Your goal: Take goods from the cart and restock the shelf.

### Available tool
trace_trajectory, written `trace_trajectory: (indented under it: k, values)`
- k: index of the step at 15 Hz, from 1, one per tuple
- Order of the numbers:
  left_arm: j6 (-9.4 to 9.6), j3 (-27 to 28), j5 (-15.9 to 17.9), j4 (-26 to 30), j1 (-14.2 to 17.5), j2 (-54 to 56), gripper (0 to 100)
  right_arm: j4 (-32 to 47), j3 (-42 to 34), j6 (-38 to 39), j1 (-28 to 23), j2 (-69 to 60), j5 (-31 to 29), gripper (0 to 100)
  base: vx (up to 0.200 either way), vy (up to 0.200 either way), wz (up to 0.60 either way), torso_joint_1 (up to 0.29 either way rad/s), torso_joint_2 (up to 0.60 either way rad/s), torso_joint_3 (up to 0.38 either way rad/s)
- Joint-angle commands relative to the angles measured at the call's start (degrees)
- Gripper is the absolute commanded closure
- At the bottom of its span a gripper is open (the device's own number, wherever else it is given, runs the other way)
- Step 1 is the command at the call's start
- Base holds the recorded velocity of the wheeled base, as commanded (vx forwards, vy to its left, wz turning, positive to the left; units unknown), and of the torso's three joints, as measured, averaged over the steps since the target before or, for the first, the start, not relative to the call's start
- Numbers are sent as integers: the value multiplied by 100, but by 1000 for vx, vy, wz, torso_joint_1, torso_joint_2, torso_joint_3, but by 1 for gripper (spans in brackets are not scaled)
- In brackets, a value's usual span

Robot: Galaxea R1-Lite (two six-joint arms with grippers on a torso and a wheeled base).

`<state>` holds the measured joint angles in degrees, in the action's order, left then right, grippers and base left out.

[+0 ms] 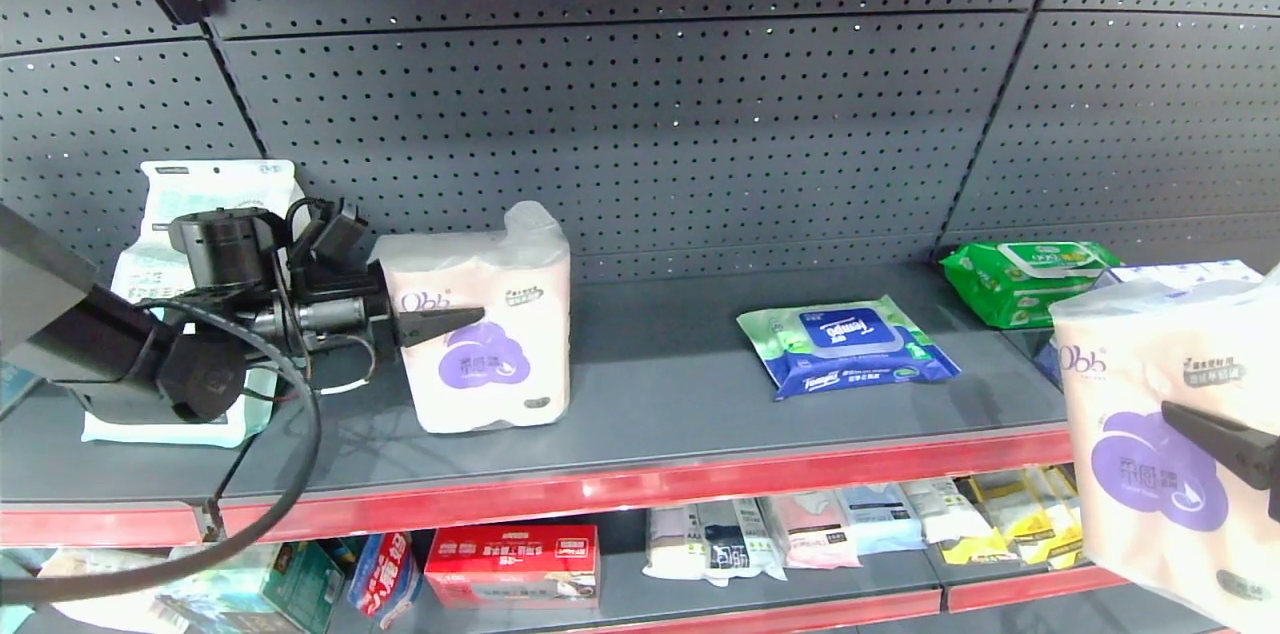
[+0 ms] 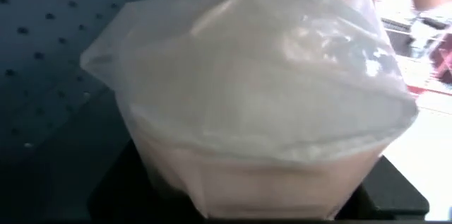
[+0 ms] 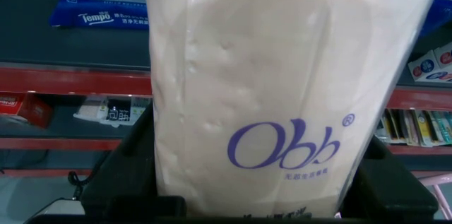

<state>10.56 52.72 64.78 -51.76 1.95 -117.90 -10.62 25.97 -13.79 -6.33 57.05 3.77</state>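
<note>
Count log, head view. I count two toilet-paper packs [image 1: 487, 314]. Wet-wipe packs, two: a blue pack [image 1: 848, 346] and a green pack [image 1: 1020, 279]. White pouch [image 1: 220, 184], one. Red box [image 1: 515, 562], one. Flat packets [image 1: 800, 529]: I make out at least five; overlapping edges prevent an exact tally.

You see the left toilet-roll pack [image 1: 490, 324] white with a purple cloud print; the right toilet-roll pack [image 1: 1160, 474] is creamier, same print. The wet wipes pack [image 1: 848, 346] is blue and green, the shelf [image 1: 660, 404] grey and red-edged, its pegboard [image 1: 640, 134] dark and dotted.
</note>
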Motion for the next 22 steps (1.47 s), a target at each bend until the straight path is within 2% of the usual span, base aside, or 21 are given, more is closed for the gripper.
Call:
trace_trajectory:
  k: [1,3,5,9,15,17,19,21,22]
  values:
    - [-10,-430,114,-185,16,346,100,-2,5,-1,0,-10,1,100,0,0,0,0,0,0]
    - [-63,-720,289,-721,16,355,100,-2,-4,-1,0,-10,1,100,0,0,0,0,0,0]
    - [-133,-975,439,-967,69,355,100,-2,-4,-1,0,-10,1,100,0,0,0,0,0,0]
    - [-177,-1396,465,-1495,69,311,100,-2,5,-1,-9,-10,1,100,0,0,0,0,0,0]
    - [-168,-1405,544,-1591,77,170,100,-2,-4,-1,-9,-19,1,100,0,0,0,0,0,0]
    - [-221,-1405,562,-2215,69,-190,100,-2,-30,-1,-18,-27,1,100,0,0,0,0,0,0]
    - [-528,-1396,571,-2629,69,-331,100,-2,-30,-1,-18,-27,1,100,0,0,0,0,0,0]
    - [-1012,-1449,667,-3376,33,-471,100,-2,-30,-1,-18,-27,-8,100,0,0,0,0,0,0]
    - [-1126,-1458,667,-3578,33,-515,100,-2,-30,-10,-18,-19,-8,100,0,0,0,0,0,0]
